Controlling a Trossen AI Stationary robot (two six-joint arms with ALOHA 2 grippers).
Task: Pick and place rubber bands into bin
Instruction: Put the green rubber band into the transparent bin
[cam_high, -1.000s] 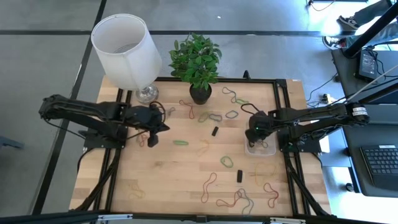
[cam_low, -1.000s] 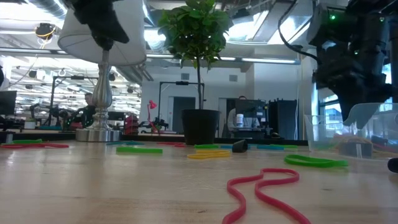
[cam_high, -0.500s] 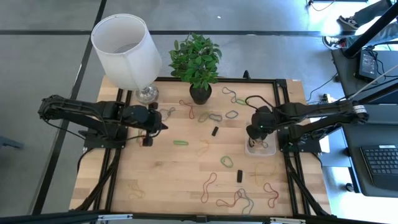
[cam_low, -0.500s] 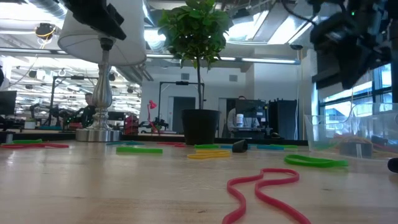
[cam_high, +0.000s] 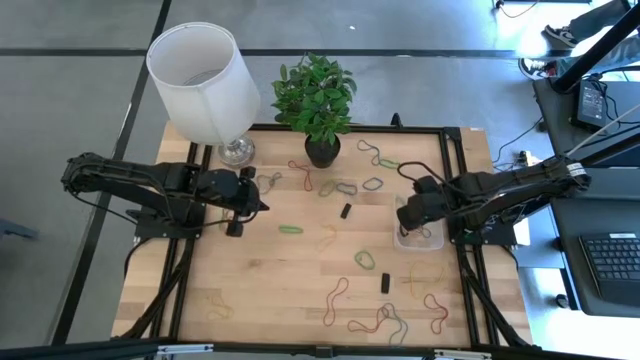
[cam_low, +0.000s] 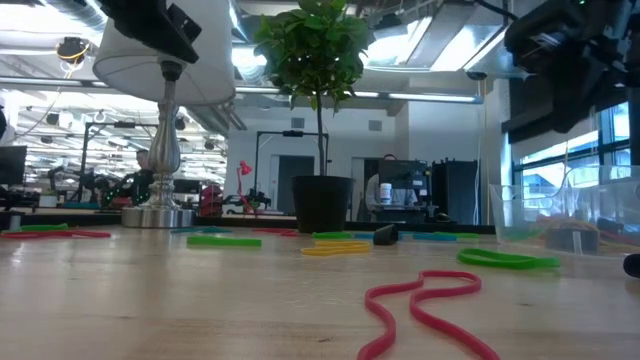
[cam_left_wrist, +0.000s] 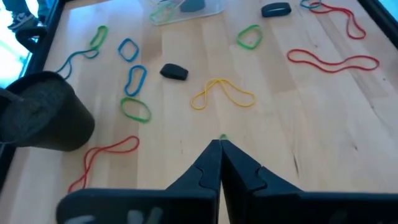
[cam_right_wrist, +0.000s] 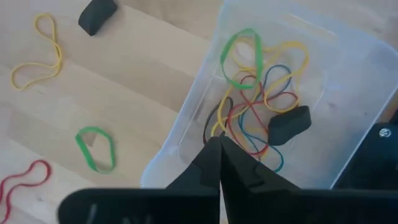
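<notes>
While many rubber bands lie loose across the surface, the bin at its right edge holds several. Both claws are together and empty: right claw over the bin, left claw above the surface; reopen before descending on another band.

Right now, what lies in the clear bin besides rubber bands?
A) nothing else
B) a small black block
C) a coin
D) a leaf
B: the right wrist view shows a black block lying among the bands inside the bin.
</notes>
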